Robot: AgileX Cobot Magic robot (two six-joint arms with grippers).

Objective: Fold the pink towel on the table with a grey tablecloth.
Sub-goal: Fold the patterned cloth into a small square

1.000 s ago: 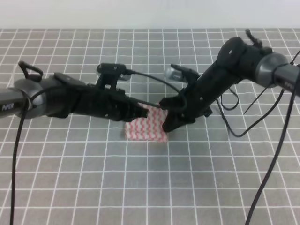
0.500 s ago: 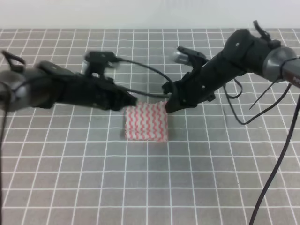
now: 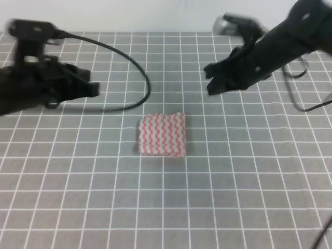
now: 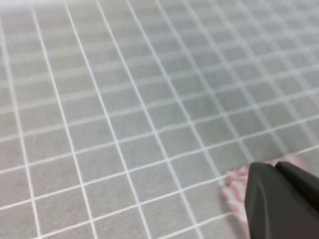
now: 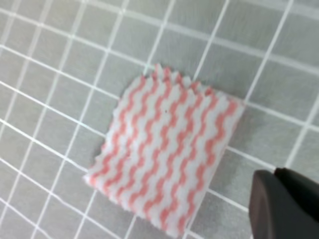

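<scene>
The pink towel (image 3: 162,134) lies flat as a small folded rectangle in the middle of the table with a grey tablecloth (image 3: 166,207), and nothing touches it. My left gripper (image 3: 92,89) hovers up and to the left of it, blurred, well apart from it. My right gripper (image 3: 210,79) hangs up and to the right, also apart. The right wrist view shows the whole towel (image 5: 167,172) with my right gripper (image 5: 274,173) shut and empty at the lower right. In the left wrist view only a towel corner (image 4: 233,185) shows beside my shut left gripper (image 4: 275,170).
A black cable (image 3: 141,78) loops from the left arm down over the cloth behind the towel. Another thin cable (image 3: 306,106) hangs off the right arm at the right edge. The white-lined grey cloth (image 4: 124,99) stretches flat all around.
Both grippers have let go of the towel and pulled up and outward, the left one to the left, the right one to the right. The towel stays folded and still.
</scene>
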